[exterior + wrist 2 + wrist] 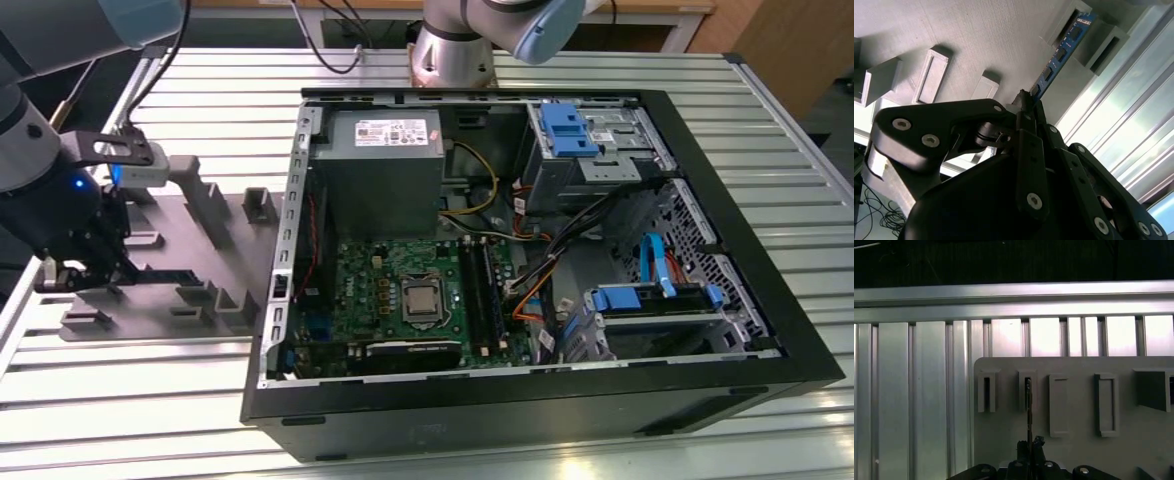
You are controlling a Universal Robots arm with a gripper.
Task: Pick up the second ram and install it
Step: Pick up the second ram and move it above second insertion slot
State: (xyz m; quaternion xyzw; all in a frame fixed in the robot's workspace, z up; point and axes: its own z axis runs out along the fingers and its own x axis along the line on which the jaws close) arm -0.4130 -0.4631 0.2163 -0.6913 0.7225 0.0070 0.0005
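Note:
The second ram (1061,50) is a thin blue stick with dark chips. It stands on edge, and its far end rests in a slotted grey fixture block (1104,42). My gripper (1028,102) is shut on the stick's near end. In the first wrist view the ram (1028,410) shows edge-on, running from my gripper (1029,446) to a slot in the fixture plate (1004,440). In the exterior view my gripper (78,268) hangs low over the grey fixture plate (160,320), to the left of the open computer case. The green board (360,290) lies inside the case, its long black sockets (481,290) beside the processor.
The black case wall (287,250) rises between the fixture plate and the green board. Inside are a grey power supply (380,165), loose cables (561,250) and blue drive brackets (654,295). Taller grey fixture blocks (207,200) stand on the plate. The table is slatted aluminium (120,400).

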